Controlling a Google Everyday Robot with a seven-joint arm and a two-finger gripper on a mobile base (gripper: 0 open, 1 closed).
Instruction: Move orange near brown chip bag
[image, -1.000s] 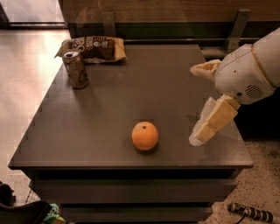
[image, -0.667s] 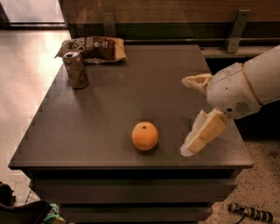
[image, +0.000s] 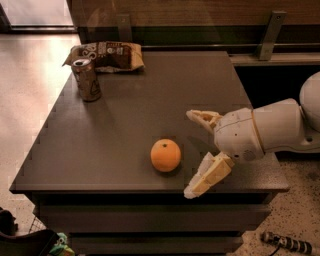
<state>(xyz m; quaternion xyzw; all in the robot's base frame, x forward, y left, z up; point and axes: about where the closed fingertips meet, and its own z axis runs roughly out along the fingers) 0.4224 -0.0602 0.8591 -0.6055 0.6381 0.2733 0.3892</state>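
The jaws stand wide apart. The gripper (image: 189, 154) sits at the table's near right corner and opens leftward toward the orange (image: 165, 155).

The dark grey table (image: 150, 95) fills most of the view. There is pale shiny floor (image: 25, 100) on its left and a wooden wall (image: 175, 12) behind it. The white arm (image: 275, 130) reaches in from the right.

The brown chip bag (image: 107, 52) lies flat at the far left corner, its long axis running along the far edge. The orange rests near the front edge, just beside the gripper and well apart from the bag. Being round, it shows no long axis. An upright can (image: 86, 80) stands just in front of the bag.
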